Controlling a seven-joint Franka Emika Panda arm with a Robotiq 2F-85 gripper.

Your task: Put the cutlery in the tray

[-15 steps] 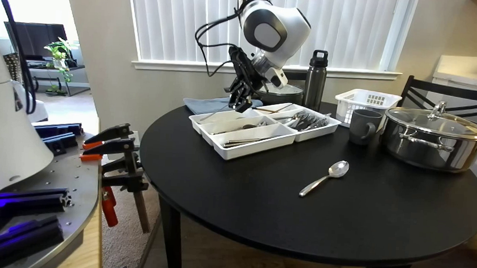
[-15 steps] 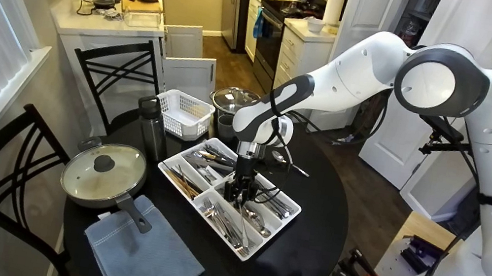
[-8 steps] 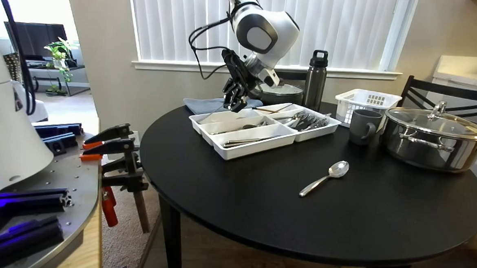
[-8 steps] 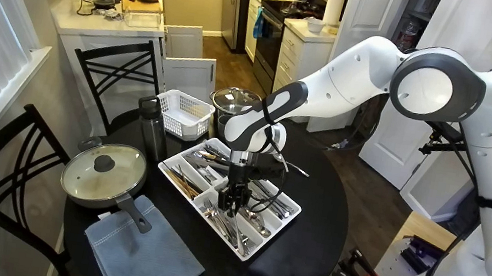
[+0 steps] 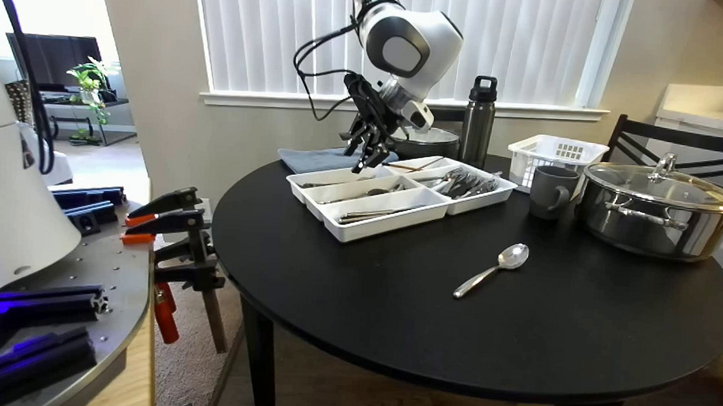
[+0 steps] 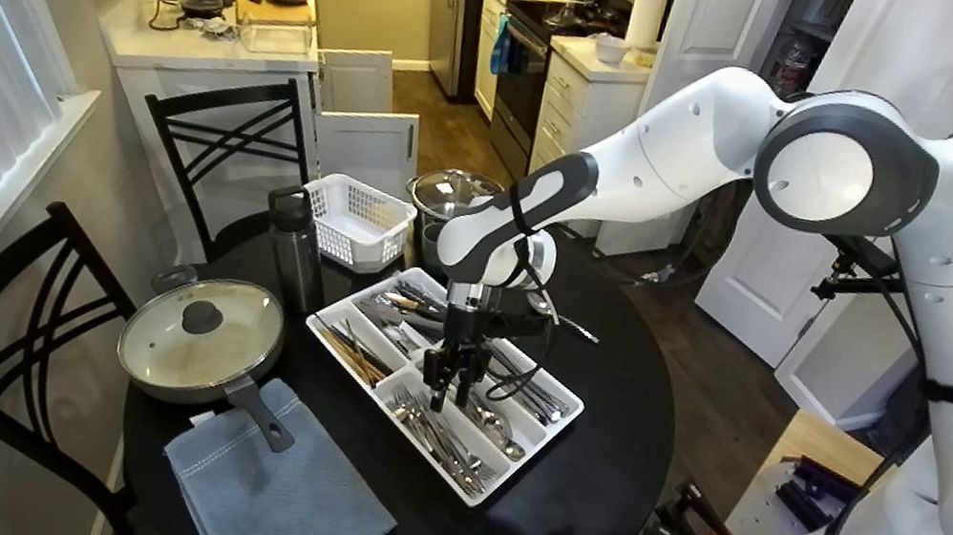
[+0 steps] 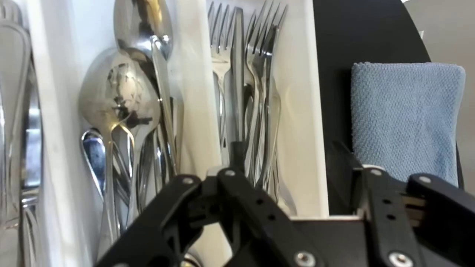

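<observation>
The white divided tray (image 6: 528,455) lies on the black round table. Several silver forks (image 7: 256,55) and a knife fill one long compartment in the wrist view. Spoons (image 7: 118,89) lie in the compartment beside it. A lone silver spoon (image 5: 512,256) rests on the bare tabletop, apart from the tray. My gripper (image 6: 449,402) hovers low over the fork compartment, at the towel end. Its jaws stand apart, and nothing is held between them. In the wrist view the gripper (image 7: 289,154) spans the outer rim, one finger over the forks, the other beyond the tray's edge.
A blue towel (image 6: 285,487) and a lidded pan (image 6: 197,347) sit close to the tray. Behind stand a tall bottle (image 6: 297,252) and a white basket (image 6: 357,228). A grey mug (image 5: 551,191) and a steel pot (image 5: 651,218) stand on the table's far side.
A slim silver utensil hung from my shut gripper earlier. The jaws have since opened, and it no longer hangs there. The arm has shifted slightly toward the towel side.
</observation>
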